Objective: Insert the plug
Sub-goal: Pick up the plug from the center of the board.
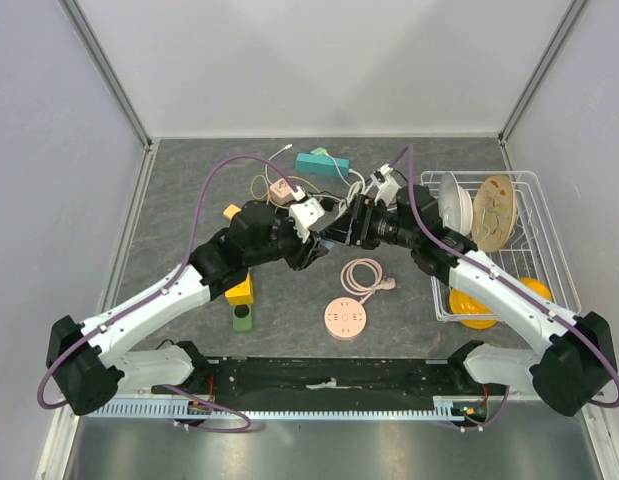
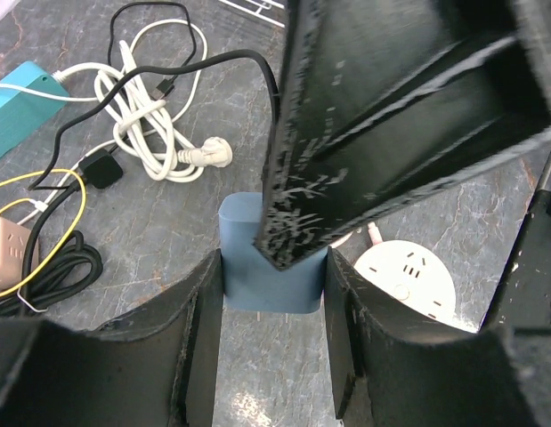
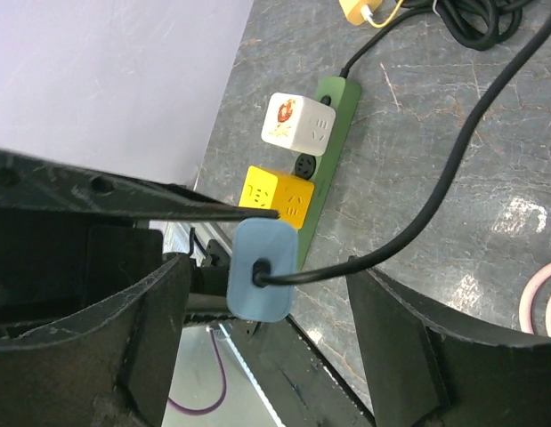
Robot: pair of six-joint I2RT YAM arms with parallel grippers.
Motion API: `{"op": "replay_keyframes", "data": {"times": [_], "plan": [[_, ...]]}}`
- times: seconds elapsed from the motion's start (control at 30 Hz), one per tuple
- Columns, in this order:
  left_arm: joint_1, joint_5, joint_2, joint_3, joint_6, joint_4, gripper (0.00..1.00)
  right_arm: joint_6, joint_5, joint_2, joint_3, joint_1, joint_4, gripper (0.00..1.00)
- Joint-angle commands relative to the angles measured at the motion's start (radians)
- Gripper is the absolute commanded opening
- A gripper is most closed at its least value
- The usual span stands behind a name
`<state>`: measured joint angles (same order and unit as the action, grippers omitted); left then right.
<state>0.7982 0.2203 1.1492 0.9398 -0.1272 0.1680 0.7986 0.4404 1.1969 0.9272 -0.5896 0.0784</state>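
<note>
A light blue plug [image 2: 257, 289] with a black cable is clamped between the fingers of my left gripper [image 2: 273, 263], above the table, prongs pointing down. In the top view both grippers meet at mid-table, left [image 1: 327, 234] and right [image 1: 343, 226]. My right gripper [image 3: 268, 267] is open, its fingers standing wide on either side of the plug's cable end [image 3: 257, 289] without touching it. One right finger [image 2: 391, 107] lies over the plug in the left wrist view. A green power strip [image 3: 333, 111] carries a white cube [image 3: 297, 123] and a yellow cube [image 3: 277, 196], with one free socket between them.
A round pink socket hub [image 1: 345, 318] and its coiled pink cable [image 1: 364, 272] lie near the front. A teal strip [image 1: 322, 163], a white cable bundle [image 2: 155, 116] and a pink adapter [image 1: 280, 188] lie at the back. A wire dish rack [image 1: 534, 195] stands on the right.
</note>
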Motion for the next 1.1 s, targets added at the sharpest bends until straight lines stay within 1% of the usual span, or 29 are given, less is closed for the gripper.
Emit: {"op": "replay_keyframes", "data": {"times": [0.0,0.07,0.17,0.3,0.33,0.5,0.73,0.97,1.07], "plan": [[0.013,0.024,-0.039,-0.007,-0.058,-0.070,0.08,0.073,-0.054,0.024,-0.019,-0.021,-0.120,0.75],[0.016,0.028,-0.043,-0.012,-0.061,-0.070,0.08,0.074,-0.054,0.039,-0.016,-0.026,-0.126,0.73],[0.018,0.031,-0.052,-0.018,-0.072,-0.068,0.08,0.076,-0.052,0.053,-0.016,-0.035,-0.134,0.66],[0.019,0.030,-0.063,-0.025,-0.077,-0.067,0.09,0.085,-0.045,0.063,-0.019,-0.041,-0.149,0.54],[0.019,0.024,-0.066,-0.029,-0.078,-0.067,0.09,0.086,-0.034,0.066,-0.022,-0.041,-0.155,0.52],[0.019,0.008,-0.068,-0.038,-0.084,-0.079,0.10,0.094,-0.008,0.075,-0.025,-0.050,-0.158,0.47],[0.019,-0.018,-0.071,-0.049,-0.097,-0.091,0.11,0.085,0.035,0.086,-0.016,-0.050,-0.147,0.46],[0.019,-0.030,-0.068,-0.053,-0.101,-0.091,0.12,0.047,0.037,0.082,-0.002,-0.052,-0.089,0.47],[0.019,-0.035,-0.066,-0.056,-0.101,-0.088,0.15,0.034,0.041,0.082,0.004,-0.052,-0.083,0.36]]}}
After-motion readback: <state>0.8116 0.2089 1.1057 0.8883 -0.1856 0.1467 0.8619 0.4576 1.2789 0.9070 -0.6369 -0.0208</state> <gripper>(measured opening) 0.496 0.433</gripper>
